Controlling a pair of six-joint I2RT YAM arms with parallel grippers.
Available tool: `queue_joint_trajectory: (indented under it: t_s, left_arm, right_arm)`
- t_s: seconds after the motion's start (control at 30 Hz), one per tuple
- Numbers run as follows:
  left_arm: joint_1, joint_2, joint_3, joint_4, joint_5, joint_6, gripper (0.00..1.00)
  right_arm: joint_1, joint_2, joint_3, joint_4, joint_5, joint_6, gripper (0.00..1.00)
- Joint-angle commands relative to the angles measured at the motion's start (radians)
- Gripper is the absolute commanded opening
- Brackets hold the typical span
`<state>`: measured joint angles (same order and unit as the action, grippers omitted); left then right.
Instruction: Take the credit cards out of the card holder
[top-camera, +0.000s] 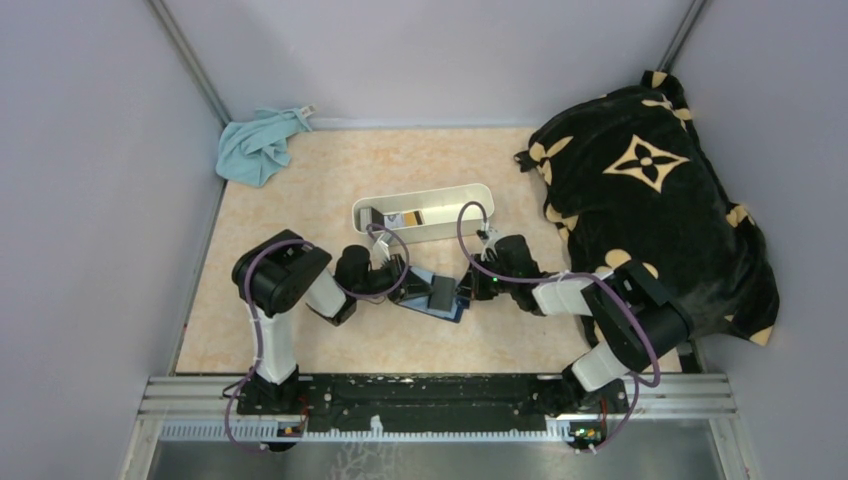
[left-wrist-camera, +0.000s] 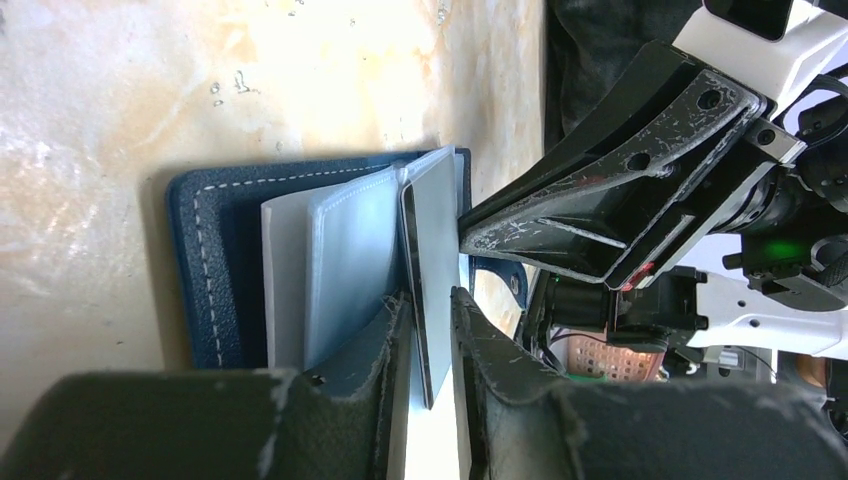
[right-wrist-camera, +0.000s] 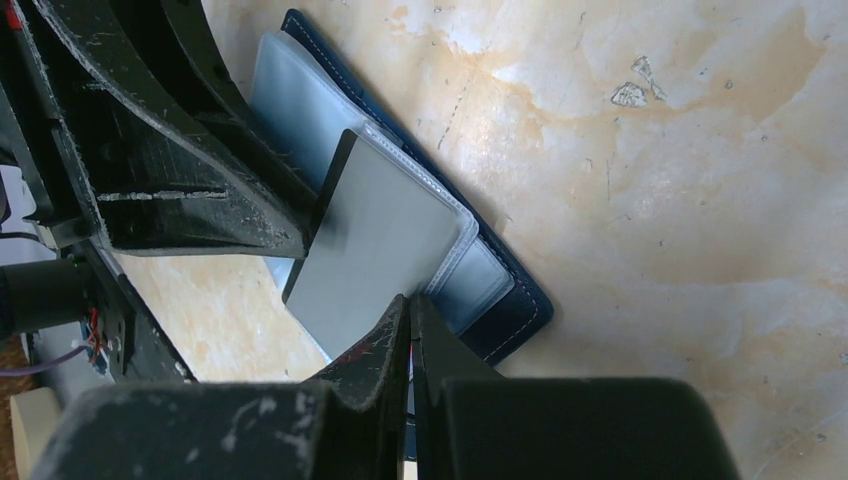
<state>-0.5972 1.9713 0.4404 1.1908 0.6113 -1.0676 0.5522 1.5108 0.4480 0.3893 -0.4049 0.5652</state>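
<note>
The card holder (top-camera: 447, 311) lies open on the table between my two grippers, navy outside (left-wrist-camera: 215, 260) with pale clear sleeves inside (right-wrist-camera: 480, 275). A grey credit card (right-wrist-camera: 370, 240) stands up from it, partly out of a clear sleeve. My left gripper (left-wrist-camera: 432, 320) is part open around one edge of this card (left-wrist-camera: 435, 230). My right gripper (right-wrist-camera: 410, 310) is shut on the sleeve edge of the card holder at the card's opposite side. In the top view the left gripper (top-camera: 400, 278) and right gripper (top-camera: 463, 290) face each other over the card (top-camera: 441, 290). More cards (top-camera: 405, 218) lie in the white tray.
A long white oblong tray (top-camera: 470, 190) stands just behind the card holder. A blue cloth (top-camera: 258, 145) lies at the back left. A black blanket with gold flower marks (top-camera: 650, 190) fills the right side. Grey walls close in the table.
</note>
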Motion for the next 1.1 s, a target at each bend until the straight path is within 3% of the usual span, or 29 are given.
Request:
queue_joint_trajectory:
  t_s: [0.0, 0.4, 1.07]
  left_arm:
    - [-0.042, 0.019, 0.047, 0.107, 0.104, -0.048, 0.25]
    - [-0.056, 0.07, 0.062, 0.326, 0.147, -0.217, 0.2]
    - [-0.069, 0.113, 0.03, 0.267, 0.067, -0.19, 0.2]
  right_arm:
    - [0.02, 0.061, 0.018, 0.056, 0.01, -0.001, 0.02]
    - [0.02, 0.099, 0.007, 0.07, 0.025, -0.003, 0.02]
    - [0.02, 0.065, -0.003, 0.042, 0.046, -0.011, 0.02]
